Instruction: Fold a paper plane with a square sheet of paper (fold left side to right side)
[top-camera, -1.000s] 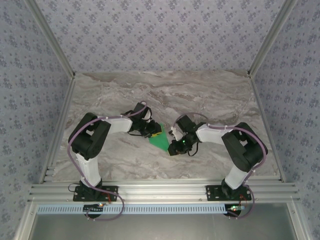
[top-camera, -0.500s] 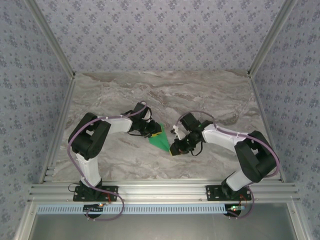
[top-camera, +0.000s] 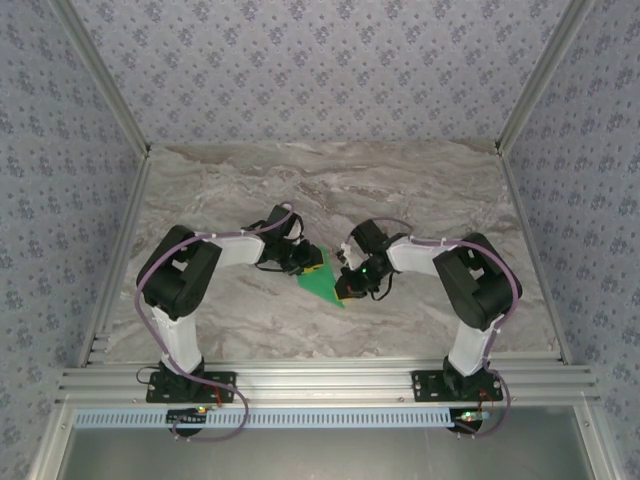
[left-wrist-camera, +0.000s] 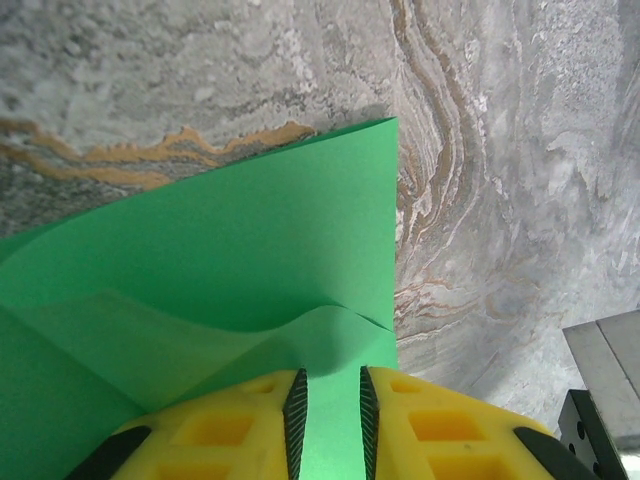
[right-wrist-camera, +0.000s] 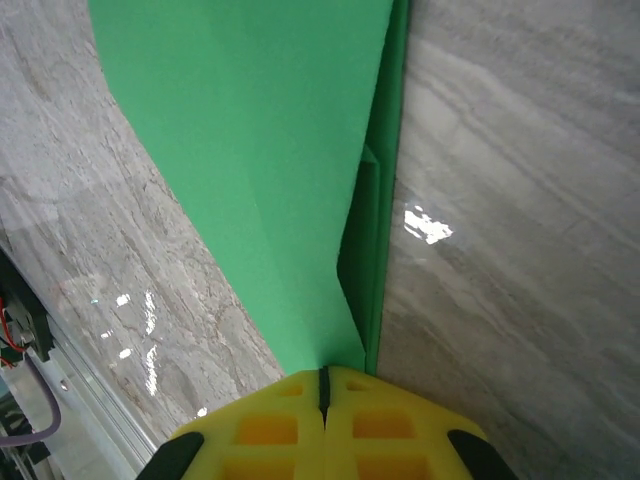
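We look down on a booth of pale, flower-patterned walls (top-camera: 320, 70) around a grey marbled table (top-camera: 420, 190), with an aluminium rail (top-camera: 320, 385) along the near edge where both arms are bolted. The left arm (top-camera: 185, 275) and the right arm (top-camera: 480, 285) bend inward, so their grippers face each other near the middle of the table. Between them lies the green paper (top-camera: 322, 283), partly folded and tapering to a point on the near side. It touches both grippers. From the left gripper (top-camera: 303, 262) the paper (left-wrist-camera: 250, 250) spreads forward from the fingertips, its upper layer bulging in a soft ridge just ahead of them and its far corner lifted off the marble. This gripper (left-wrist-camera: 327, 385) has its yellow fingers a narrow gap apart, with green showing between the black pads (left-wrist-camera: 296, 420); we cannot tell whether they grip it. The right gripper (top-camera: 345, 285) sits at the paper's near tip. Its fingers (right-wrist-camera: 322, 372) are pressed together, pinching the narrowing end of the paper (right-wrist-camera: 260, 150), which fans out ahead of it with a folded edge on its right.
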